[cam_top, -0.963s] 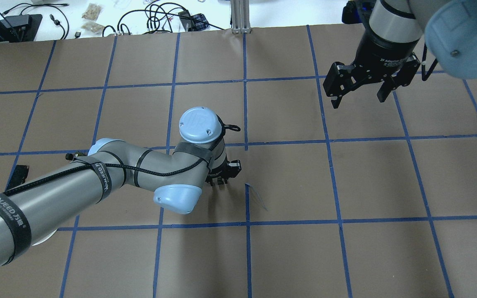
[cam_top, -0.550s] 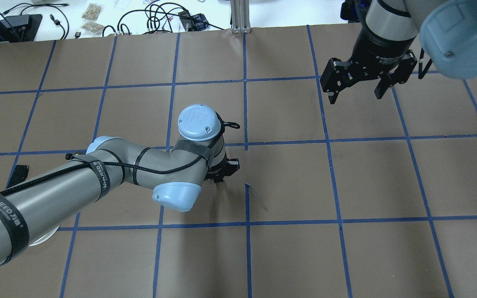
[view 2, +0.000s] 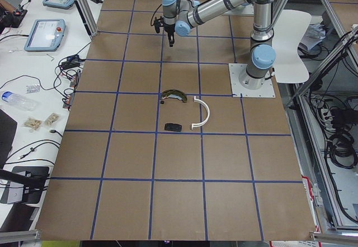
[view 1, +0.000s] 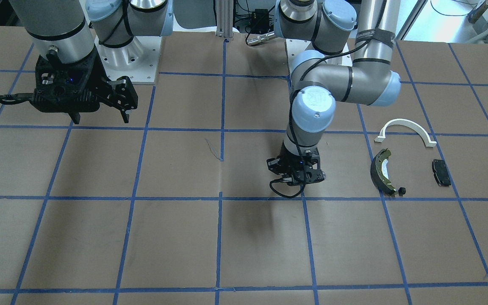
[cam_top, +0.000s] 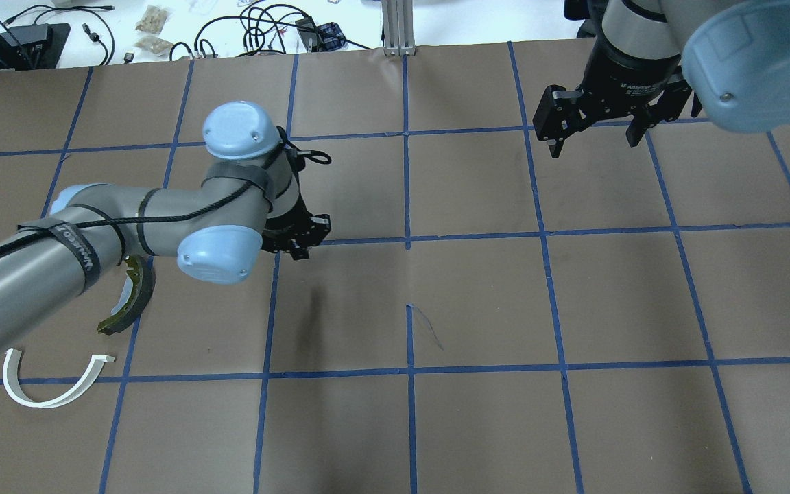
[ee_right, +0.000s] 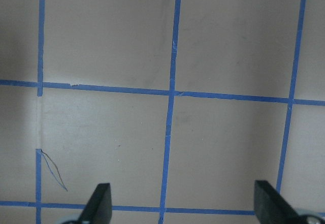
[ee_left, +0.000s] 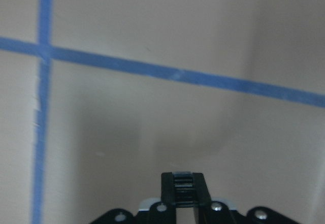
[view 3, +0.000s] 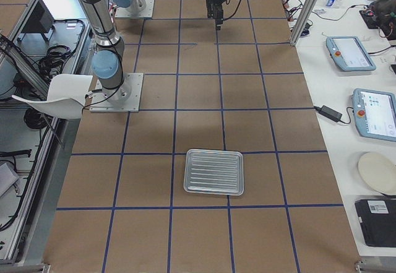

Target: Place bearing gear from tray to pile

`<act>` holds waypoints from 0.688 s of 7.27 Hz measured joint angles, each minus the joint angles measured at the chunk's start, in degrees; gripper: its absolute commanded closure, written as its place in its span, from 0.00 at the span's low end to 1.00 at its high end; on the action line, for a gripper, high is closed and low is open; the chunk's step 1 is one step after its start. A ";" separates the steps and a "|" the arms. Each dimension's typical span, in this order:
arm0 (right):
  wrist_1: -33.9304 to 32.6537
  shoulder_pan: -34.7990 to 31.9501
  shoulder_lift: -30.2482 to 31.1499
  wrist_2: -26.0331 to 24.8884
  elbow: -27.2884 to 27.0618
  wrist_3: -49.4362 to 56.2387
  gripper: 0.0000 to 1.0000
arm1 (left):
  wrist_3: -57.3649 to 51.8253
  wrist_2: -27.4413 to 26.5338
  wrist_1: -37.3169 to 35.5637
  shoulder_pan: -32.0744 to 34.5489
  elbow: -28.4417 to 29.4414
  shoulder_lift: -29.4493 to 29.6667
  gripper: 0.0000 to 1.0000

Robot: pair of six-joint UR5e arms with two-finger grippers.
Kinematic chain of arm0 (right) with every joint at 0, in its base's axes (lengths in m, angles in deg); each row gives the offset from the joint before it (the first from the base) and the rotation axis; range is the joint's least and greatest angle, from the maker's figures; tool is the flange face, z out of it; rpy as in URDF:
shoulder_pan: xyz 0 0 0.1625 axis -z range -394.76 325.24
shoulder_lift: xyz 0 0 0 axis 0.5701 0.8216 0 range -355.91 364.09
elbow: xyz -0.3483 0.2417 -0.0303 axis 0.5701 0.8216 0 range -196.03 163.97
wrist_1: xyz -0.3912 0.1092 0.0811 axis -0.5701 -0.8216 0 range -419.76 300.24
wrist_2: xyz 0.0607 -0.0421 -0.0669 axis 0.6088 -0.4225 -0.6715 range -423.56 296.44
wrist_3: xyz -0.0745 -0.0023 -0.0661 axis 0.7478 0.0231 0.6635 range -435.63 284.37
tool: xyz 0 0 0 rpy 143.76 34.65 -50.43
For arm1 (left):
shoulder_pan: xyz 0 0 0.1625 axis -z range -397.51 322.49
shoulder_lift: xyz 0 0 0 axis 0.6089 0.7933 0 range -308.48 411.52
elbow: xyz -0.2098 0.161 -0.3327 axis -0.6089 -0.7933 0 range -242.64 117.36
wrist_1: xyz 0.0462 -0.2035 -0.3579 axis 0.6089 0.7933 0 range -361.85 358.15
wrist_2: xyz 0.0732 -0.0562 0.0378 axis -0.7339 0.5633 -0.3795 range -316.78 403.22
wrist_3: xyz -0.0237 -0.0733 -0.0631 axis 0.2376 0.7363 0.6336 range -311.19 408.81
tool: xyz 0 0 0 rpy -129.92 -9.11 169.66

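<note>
Over at the pile [view 1: 377, 169], the big danger is a bump. Your bearing gear [view 1: 401, 190] is tiny and round. It lies on the table [view 1: 244, 237] right at the tip of the brake shoe [view 2: 174, 93], so close that I cannot tell if they touch. I think a little wheel like that rolls easily. If you swing the left arm [cam_top: 162, 219] low across the pile, it may knock the gear away from the white arc [view 1: 403, 122] and the black pad [view 1: 441, 172]. From above, the left arm hides the gear, so you may miss a bump there. Watch from the front.

Your left pincer [ee_left: 183, 181] is clenched, most likely around something small. If you go down on a part like that, you only push it.

Your right pincer [cam_top: 594, 143] is released, fingers wide apart, holding nothing. The tray [view 3: 213, 151] sits far off on that arm's side.

The gear is well apart from the left pincer. That pincer hangs over plain table near the middle. The gear lies further out to the robot's left and a bit further from its base, with the brake shoe roughly between them. To me the gear looks already home, so leave it be.
</note>
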 measured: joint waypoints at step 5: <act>0.01 -0.24 0.31 2.63 -0.42 -4.16 0.00 | -36.89 -4.80 1.31 -27.64 1.60 -0.22 1.00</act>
